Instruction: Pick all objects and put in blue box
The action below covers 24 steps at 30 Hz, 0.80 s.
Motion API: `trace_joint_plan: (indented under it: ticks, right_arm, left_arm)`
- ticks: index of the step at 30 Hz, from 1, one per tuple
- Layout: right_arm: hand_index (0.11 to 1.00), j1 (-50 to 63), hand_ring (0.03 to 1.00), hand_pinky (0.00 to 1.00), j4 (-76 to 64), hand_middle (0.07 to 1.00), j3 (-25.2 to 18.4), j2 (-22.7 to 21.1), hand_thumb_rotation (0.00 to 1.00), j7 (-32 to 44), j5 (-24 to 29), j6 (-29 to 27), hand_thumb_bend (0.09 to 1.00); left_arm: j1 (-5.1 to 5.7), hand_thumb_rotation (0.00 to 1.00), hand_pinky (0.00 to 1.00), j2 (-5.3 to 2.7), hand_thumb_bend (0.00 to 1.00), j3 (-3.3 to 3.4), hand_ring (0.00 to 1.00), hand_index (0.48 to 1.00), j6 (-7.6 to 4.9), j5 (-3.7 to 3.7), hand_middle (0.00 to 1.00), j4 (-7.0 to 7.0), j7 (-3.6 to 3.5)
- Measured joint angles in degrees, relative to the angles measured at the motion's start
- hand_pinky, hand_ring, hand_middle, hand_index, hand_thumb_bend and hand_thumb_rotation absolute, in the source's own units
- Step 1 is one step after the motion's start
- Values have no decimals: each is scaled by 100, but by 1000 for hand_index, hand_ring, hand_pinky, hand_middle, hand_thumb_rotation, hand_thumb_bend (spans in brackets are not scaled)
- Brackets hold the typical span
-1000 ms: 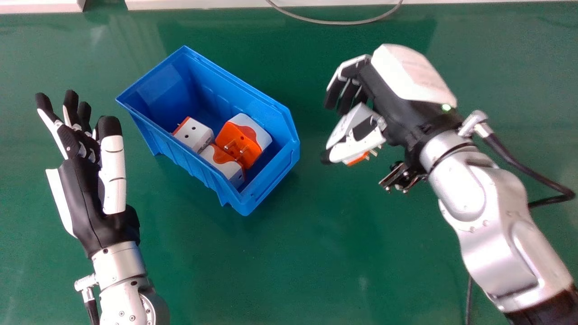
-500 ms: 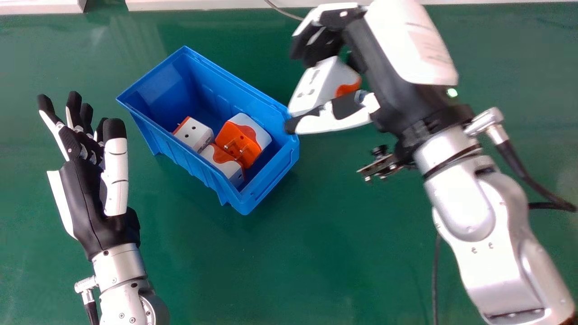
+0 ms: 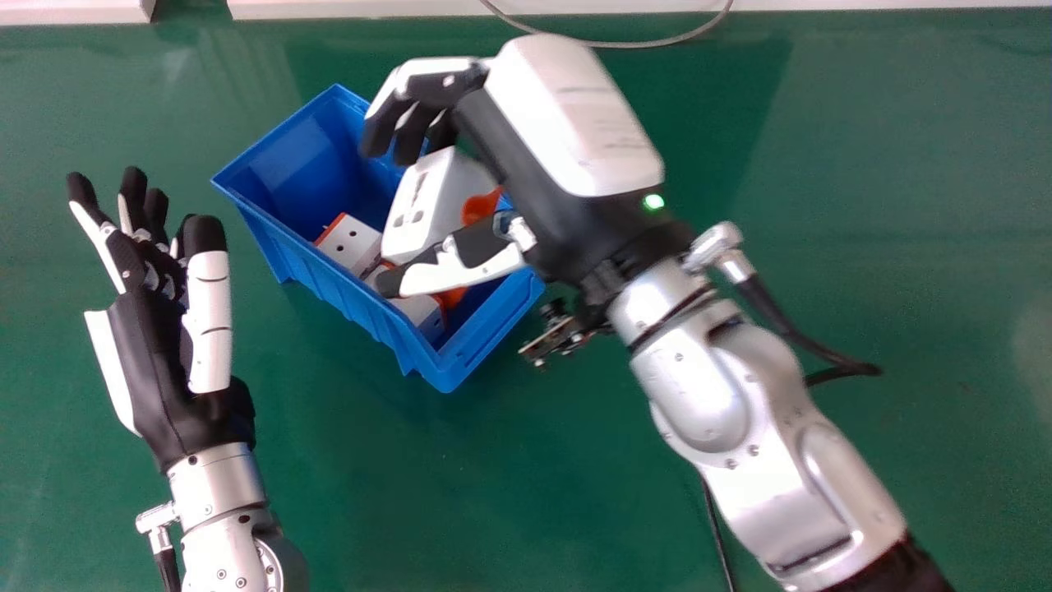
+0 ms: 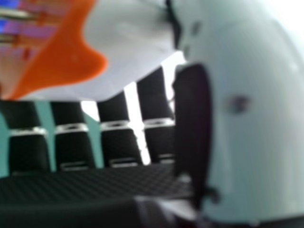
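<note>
Adapter [image 3: 431, 205] gripped in that right hand [image 3: 526, 160] hangs over the blue box [image 3: 292, 164], so I'd say it needs only lowering

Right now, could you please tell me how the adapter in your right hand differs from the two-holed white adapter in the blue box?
The held adapter is gripped by the right hand over the blue box; the two-holed adapter lies inside it. The held adapter shows a rounded orange patch, the two-holed adapter a thin orange edge. Both are mostly white with some orange.
</note>
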Motion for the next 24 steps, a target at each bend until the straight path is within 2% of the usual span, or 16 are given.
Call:
trace_joint_plan:
  ticks: [3,5,8,10,15,22,23,24]
  right_arm:
    - [525,-299,395,259,691,485,49,103,0,-297,-130,-101,502]
    - [518,-510,396,241,1173,483,127,172,0,-622,-265,-199,507]
    - [514,-792,394,227,1832,477,156,269,0,-984,-350,-323,510]
    - [516,-987,389,233,2251,472,158,341,0,-1204,-346,-403,511]
    - [533,-1352,380,274,3092,469,163,460,0,-1564,-347,-542,509]
    - [529,-1528,389,315,3554,482,172,474,0,-2038,-348,-764,510]
    - [524,-1530,399,314,3544,499,179,466,0,-2037,-349,-782,506]
    - [519,-1531,448,355,3487,553,207,433,23,-1958,-354,-778,508]
  left_arm:
    - [-23,695,915,12,738,11,973,977,-4,36,978,19,50]
    - [-34,700,914,33,738,14,971,975,-7,105,976,28,139]
    - [-51,704,911,34,742,5,969,971,-12,203,973,29,215]
    - [-65,702,913,35,736,8,968,970,-15,204,973,37,243]
    - [-92,717,929,63,728,-8,976,979,-76,215,983,58,237]
    - [-107,714,930,105,745,-7,977,977,-78,211,983,65,248]
    - [-107,713,931,105,744,-10,977,978,-78,210,983,66,245]
    - [-108,711,931,105,742,-13,978,978,-79,211,983,66,244]
